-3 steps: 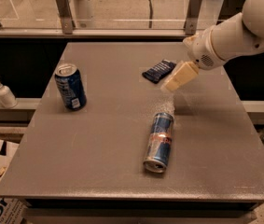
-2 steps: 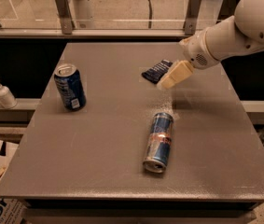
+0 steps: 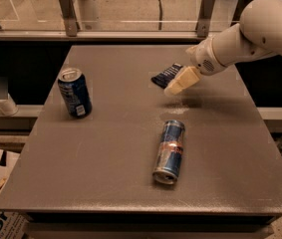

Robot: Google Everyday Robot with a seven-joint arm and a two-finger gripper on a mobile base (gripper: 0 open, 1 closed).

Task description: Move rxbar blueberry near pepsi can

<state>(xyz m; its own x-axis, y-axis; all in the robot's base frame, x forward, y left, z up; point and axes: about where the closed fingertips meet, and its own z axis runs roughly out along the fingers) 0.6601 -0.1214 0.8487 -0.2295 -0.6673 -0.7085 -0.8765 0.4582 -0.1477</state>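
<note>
The rxbar blueberry (image 3: pixel 166 75) is a small dark navy bar lying flat on the table's far middle-right. The pepsi can (image 3: pixel 74 92) stands upright at the left, dark blue with a silver top and a white label patch. My gripper (image 3: pixel 179 83) comes in from the right on a white arm; its cream fingers point down-left and hover just right of and in front of the bar, partly overlapping its near end. Nothing shows as held.
A slim blue-and-silver can (image 3: pixel 170 151) lies on its side in the middle front of the grey table (image 3: pixel 130 173). A glass rail with posts runs behind the table. A white bottle (image 3: pixel 6 103) stands off the table at left. Boxes sit at bottom left.
The gripper has moved slightly left and toward the bar. The bar and both cans have not moved.
</note>
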